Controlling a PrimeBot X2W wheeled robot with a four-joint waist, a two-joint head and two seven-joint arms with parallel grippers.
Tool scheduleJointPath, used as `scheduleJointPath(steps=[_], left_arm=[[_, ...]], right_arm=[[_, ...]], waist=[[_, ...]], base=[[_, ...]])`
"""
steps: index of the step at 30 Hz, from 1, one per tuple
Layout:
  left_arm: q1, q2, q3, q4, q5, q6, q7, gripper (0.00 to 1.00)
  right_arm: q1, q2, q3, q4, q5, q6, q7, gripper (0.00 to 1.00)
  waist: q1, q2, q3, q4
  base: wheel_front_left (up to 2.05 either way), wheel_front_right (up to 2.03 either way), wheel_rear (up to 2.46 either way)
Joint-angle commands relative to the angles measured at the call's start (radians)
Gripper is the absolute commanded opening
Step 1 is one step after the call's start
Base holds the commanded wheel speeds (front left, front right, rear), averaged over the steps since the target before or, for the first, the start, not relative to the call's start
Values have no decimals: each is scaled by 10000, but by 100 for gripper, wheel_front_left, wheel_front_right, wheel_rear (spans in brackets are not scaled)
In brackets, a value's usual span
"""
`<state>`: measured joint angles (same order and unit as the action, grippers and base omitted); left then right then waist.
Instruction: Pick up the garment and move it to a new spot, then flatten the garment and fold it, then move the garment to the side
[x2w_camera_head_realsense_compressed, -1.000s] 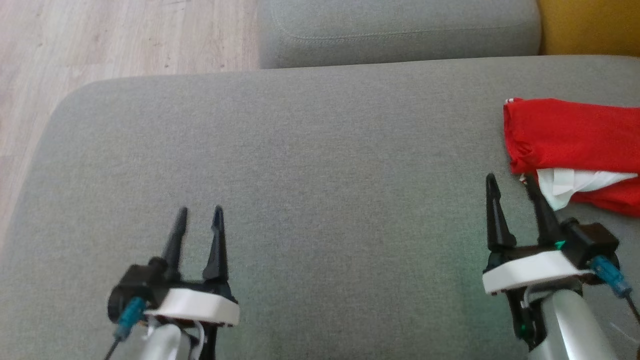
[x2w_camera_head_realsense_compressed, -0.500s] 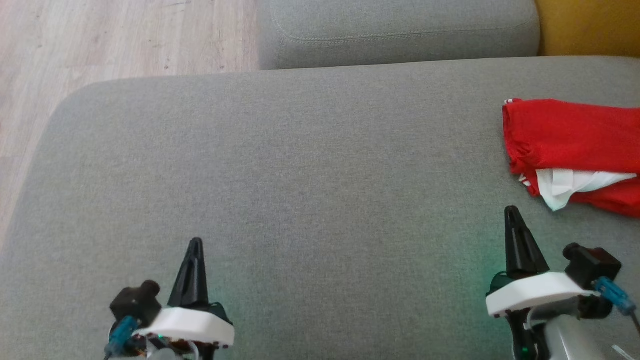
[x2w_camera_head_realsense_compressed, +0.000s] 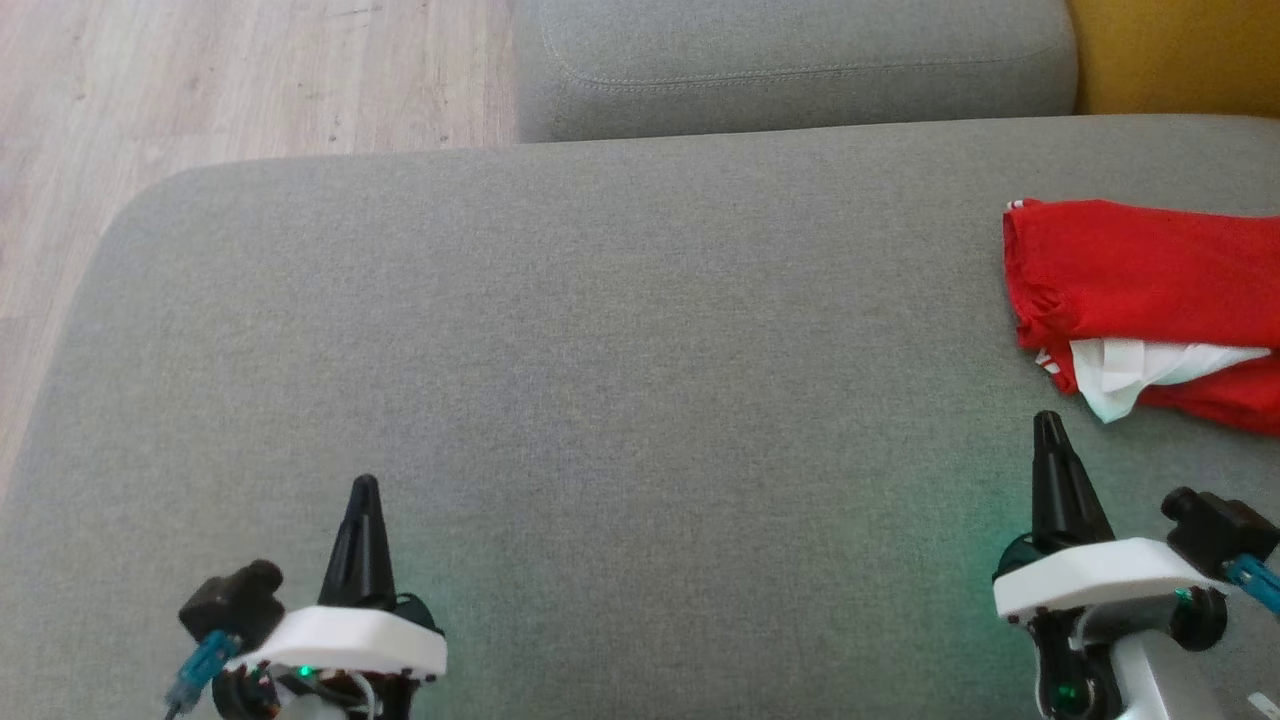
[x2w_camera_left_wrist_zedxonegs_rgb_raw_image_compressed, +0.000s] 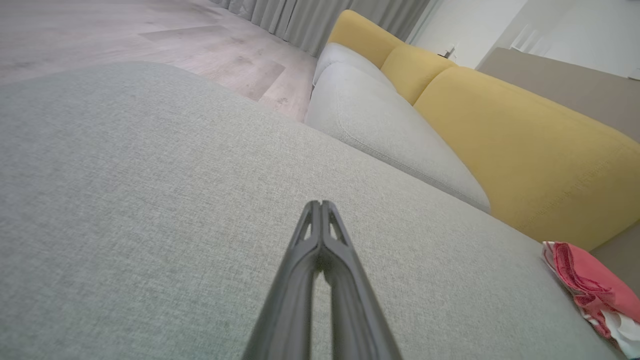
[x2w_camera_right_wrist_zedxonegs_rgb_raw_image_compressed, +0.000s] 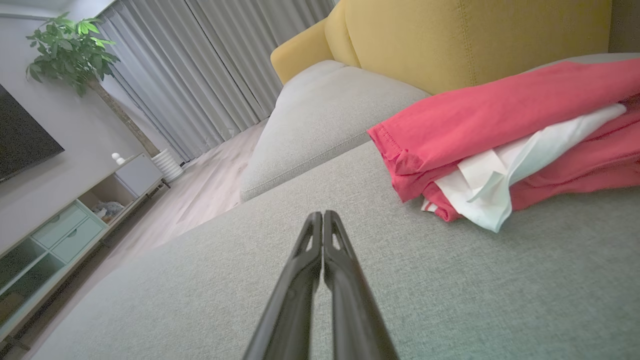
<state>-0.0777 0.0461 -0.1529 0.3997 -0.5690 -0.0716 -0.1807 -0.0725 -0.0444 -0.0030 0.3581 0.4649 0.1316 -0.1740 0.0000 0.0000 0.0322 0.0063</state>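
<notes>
Lying in a folded bundle on the grey seat cushion (x2w_camera_head_realsense_compressed: 600, 330), at its right side, the red garment (x2w_camera_head_realsense_compressed: 1140, 280) is resting flat with a white layer (x2w_camera_head_realsense_compressed: 1130, 372) sticking out of the edge facing the cushion's near side. The left gripper (x2w_camera_head_realsense_compressed: 365, 484) is hovering over the cushion's near left part, its two dark fingers pressing together with nothing between them. The right gripper (x2w_camera_head_realsense_compressed: 1047, 418) is hanging over the cushion's near right part, likewise clenched on nothing, its tip sitting just short of the garment and not touching it. A second grey cushion (x2w_camera_head_realsense_compressed: 790, 60) is butting against the seat cushion's far edge, a yellow backrest (x2w_camera_head_realsense_compressed: 1180, 50) is rising beyond its far right corner, and wooden floor (x2w_camera_head_realsense_compressed: 250, 80) is showing past its far left corner
</notes>
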Motion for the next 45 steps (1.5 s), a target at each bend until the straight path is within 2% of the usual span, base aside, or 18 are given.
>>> scheduleJointPath(steps=[1, 45], left_arm=[[-421, 9, 300, -392, -328, -56, 91, 0], [-366, 24, 1403, -928, -5019, -305, 1419, 0]], right_arm=[[-438, -21, -22, -399, 373, -2, 102, 0], [-399, -38, -529, -741, 5528, -6, 1394, 0]], waist=[[0, 0, -5, -1], [0, 0, -138, -30]], base=[[0, 0, 0], [0, 0, 0]])
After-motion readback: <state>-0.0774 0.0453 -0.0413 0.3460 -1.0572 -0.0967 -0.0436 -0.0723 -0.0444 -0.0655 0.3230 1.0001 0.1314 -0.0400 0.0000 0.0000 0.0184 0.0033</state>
